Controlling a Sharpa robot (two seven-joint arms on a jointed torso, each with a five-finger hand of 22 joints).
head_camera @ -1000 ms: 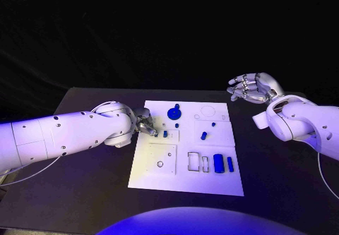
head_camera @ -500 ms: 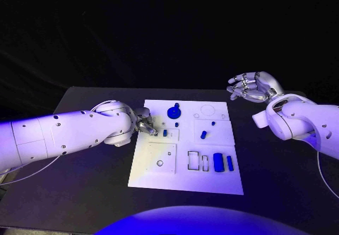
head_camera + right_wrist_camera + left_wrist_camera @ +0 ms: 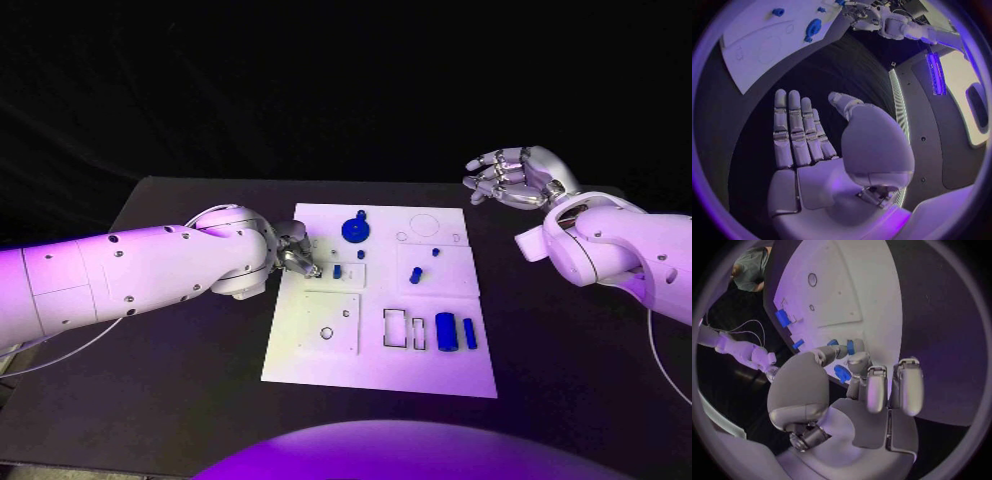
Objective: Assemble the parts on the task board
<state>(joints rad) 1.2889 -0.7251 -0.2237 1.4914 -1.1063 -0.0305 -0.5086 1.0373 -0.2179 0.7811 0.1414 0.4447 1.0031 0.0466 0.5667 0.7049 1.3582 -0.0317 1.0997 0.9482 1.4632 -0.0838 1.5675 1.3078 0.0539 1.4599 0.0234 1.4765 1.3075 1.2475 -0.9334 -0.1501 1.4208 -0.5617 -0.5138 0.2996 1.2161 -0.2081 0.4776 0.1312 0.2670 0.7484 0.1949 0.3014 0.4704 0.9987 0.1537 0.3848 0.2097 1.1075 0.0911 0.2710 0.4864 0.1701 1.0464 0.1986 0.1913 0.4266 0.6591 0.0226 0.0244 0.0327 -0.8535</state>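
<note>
Black counter carries the white board, where the left robot hand pinches a small blue part at its left edge, apparently to seat it, while the right robot hand hovers released.

We see the white task board lying flat, small blue parts scattered on it, one blue part just beside the left hand's fingers.

A black desk with a matte top carries everything, its far edge meeting a dark backdrop that fills the space behind it, and a thin pale cable droops over the desk's near left corner.
</note>
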